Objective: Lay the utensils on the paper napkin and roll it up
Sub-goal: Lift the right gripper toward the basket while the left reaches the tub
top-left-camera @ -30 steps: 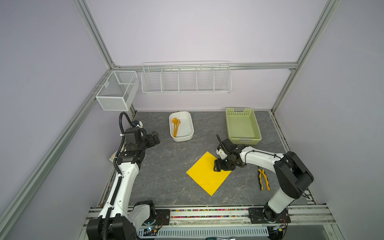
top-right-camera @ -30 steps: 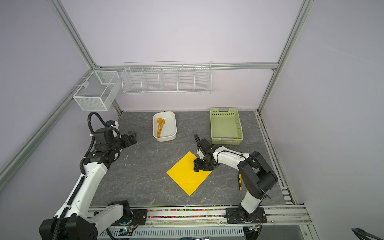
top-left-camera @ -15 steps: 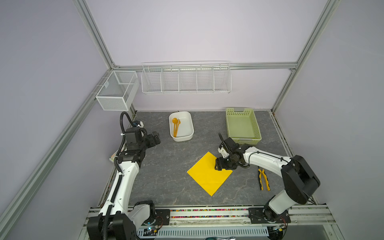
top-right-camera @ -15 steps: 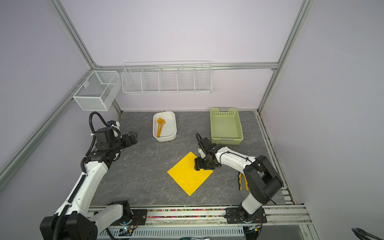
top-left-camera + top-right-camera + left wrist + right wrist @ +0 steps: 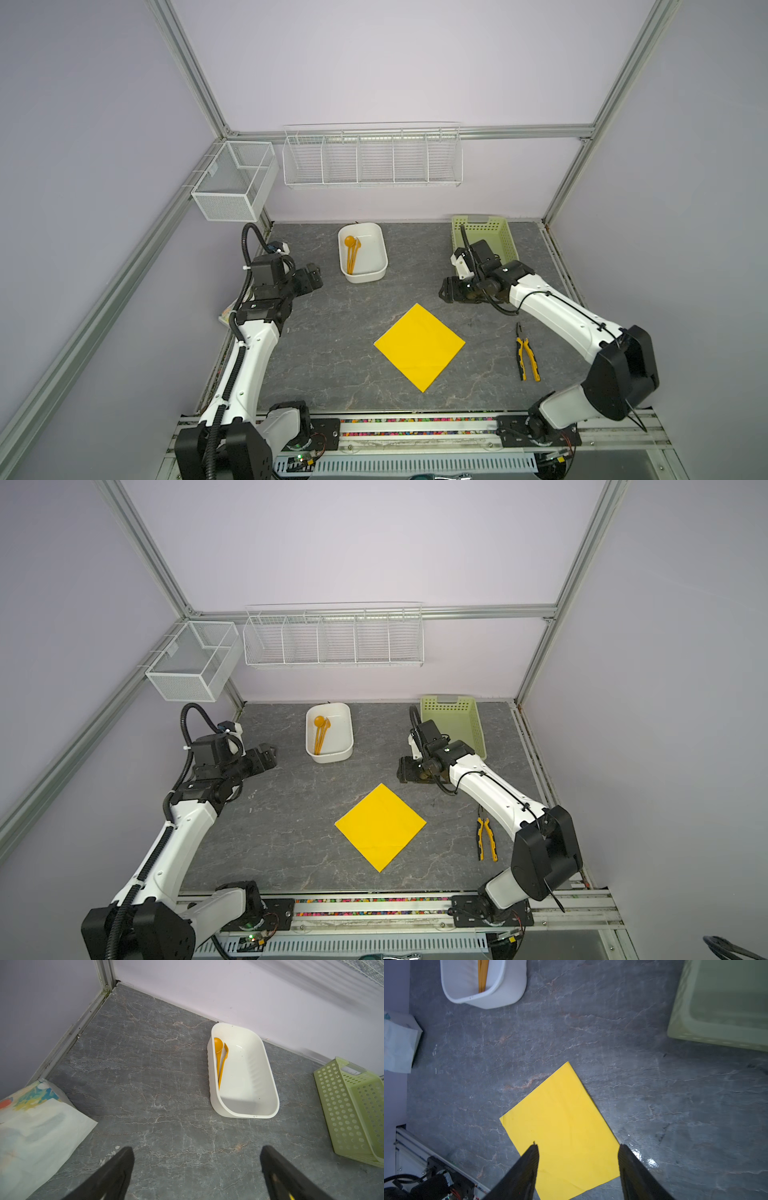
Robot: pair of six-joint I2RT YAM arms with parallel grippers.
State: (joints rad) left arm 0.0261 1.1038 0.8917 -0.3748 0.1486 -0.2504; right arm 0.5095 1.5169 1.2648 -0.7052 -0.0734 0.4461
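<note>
Left gripper [image 5: 197,1150] first: it hangs above the grey marbled tabletop [image 5: 332,332] with its jaws spread wide and nothing between them, aimed toward the white oval plastic tub [image 5: 365,276] near the back wall. In that tub lie the thin orange plastic utensils [image 5: 352,255] — a round-bowled spoon and a fork, side by side along the wall nearer the left arm, heads toward the back.

Across the table, the right gripper [image 5: 446,291] sits off the surface, between the tub and the pale green perforated plastic basket [image 5: 509,241] in the back right corner. Its jaws are apart at a moderate width and hold nothing. In the right wrist view the two dark fingers [image 5: 529,1167] frame the bright yellow square paper napkin [image 5: 419,347].

That napkin lies flat and unrolled, turned corner-on like a diamond, in the front middle of the table, well apart from the tub — its far corner is near the right gripper. To its right, beside the right arm, lie the yellow-and-black handled pliers [image 5: 527,357]. At the left edge, by the left arm, rests a white packet with colourful print [image 5: 37,1126].
</note>
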